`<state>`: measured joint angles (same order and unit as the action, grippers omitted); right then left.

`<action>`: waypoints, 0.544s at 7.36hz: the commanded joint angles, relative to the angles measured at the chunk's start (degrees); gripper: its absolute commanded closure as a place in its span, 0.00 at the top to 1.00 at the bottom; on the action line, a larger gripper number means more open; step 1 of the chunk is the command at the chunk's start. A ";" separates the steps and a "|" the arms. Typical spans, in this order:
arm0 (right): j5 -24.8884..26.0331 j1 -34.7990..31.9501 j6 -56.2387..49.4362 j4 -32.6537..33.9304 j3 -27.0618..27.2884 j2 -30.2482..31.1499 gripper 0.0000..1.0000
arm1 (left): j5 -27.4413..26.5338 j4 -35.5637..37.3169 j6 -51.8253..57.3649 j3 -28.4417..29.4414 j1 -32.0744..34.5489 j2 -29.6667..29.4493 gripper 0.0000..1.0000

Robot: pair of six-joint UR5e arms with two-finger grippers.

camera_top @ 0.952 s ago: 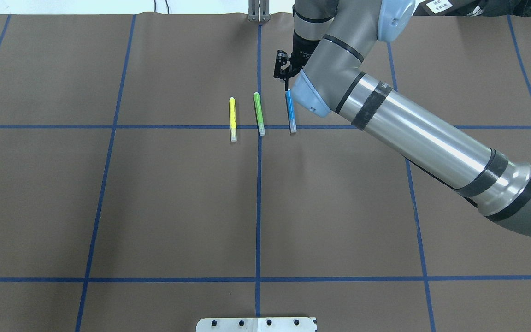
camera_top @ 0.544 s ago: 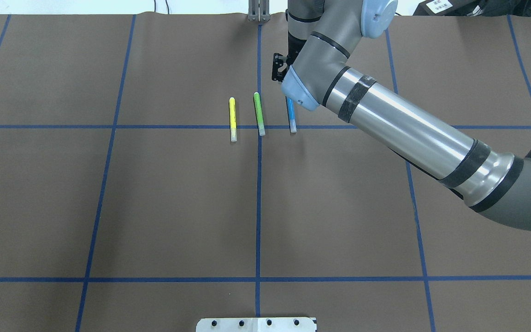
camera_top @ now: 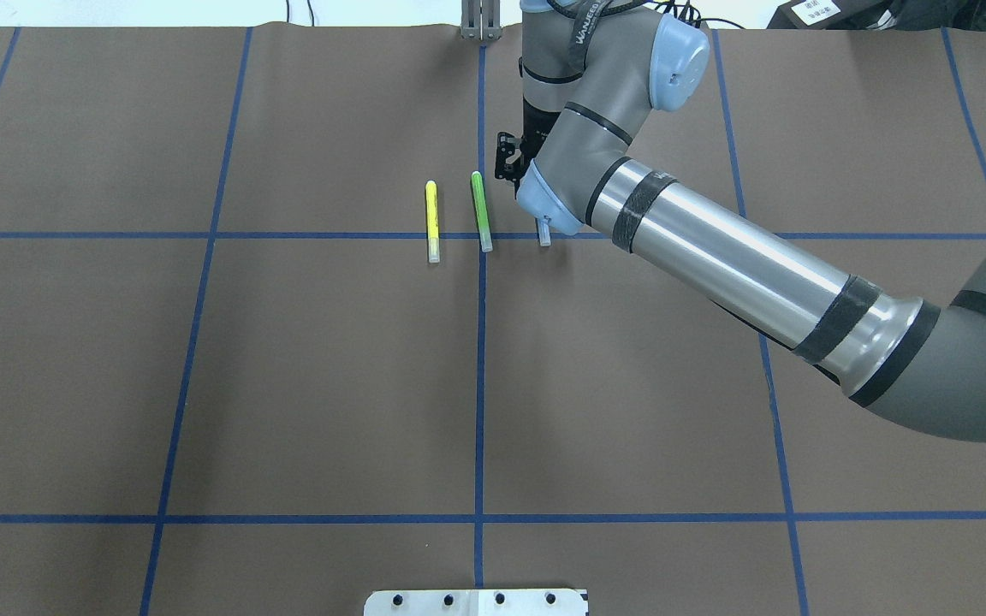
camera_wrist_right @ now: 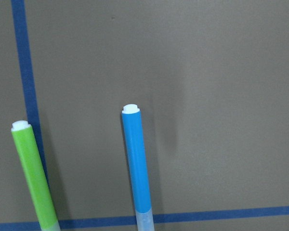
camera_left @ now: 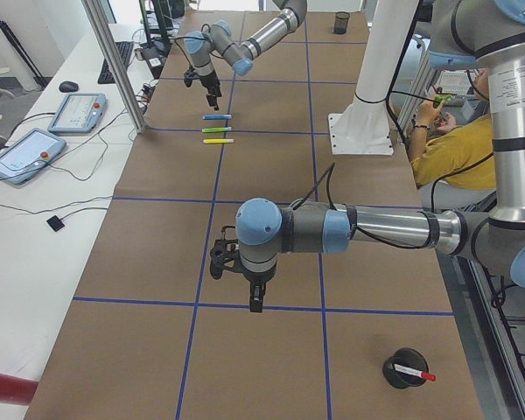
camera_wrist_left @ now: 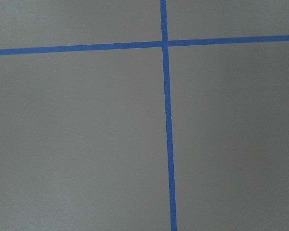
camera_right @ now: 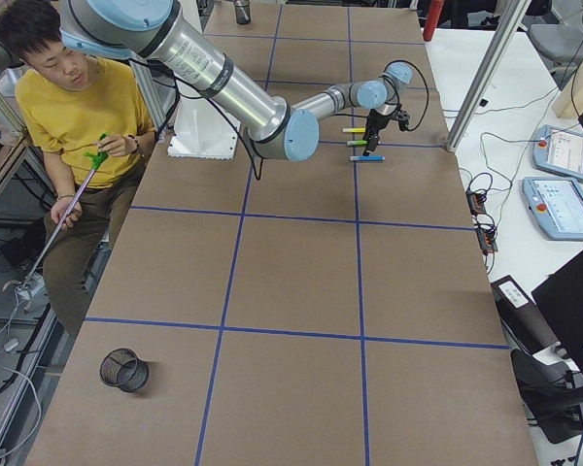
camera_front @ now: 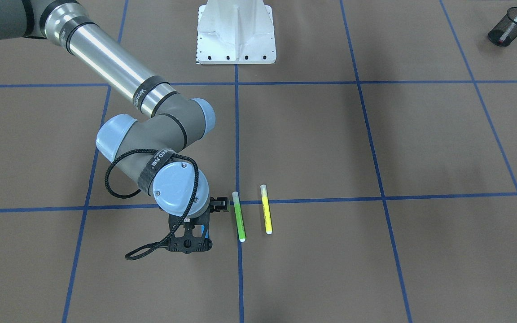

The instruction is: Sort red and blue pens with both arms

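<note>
The blue pen (camera_wrist_right: 136,163), beside the green marker (camera_top: 481,211) at upper middle of the overhead view, is judged the pick in hand, with the right tool (camera_front: 190,244) poised over it. A descent astride the barrel is needed next; the tool is spread; the wrist strap (camera_front: 153,165) lettering cannot be read.

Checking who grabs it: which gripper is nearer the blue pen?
Right. The right gripper hangs directly over the blue pen; the left gripper is far off down the table.

Right tool (camera_top: 506,161) now farther left, over blue pen (camera_wrist_right: 136,163).
</note>
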<state>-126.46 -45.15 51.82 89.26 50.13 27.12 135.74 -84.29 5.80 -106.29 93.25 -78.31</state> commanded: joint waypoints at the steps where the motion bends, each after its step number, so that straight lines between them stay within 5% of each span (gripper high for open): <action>1: 0.08 1.55 5.28 -4.15 -1.52 -0.05 0.88 | 0.05 0.00 0.00 0.03 0.00 0.00 1.00; 4: 1.57 2.70 5.57 -4.45 -2.05 0.22 0.56 | 0.05 0.00 0.00 0.12 0.00 0.00 1.00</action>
<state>-125.36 -42.81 57.21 84.95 48.37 27.26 135.79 -84.29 5.80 -106.23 93.25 -78.31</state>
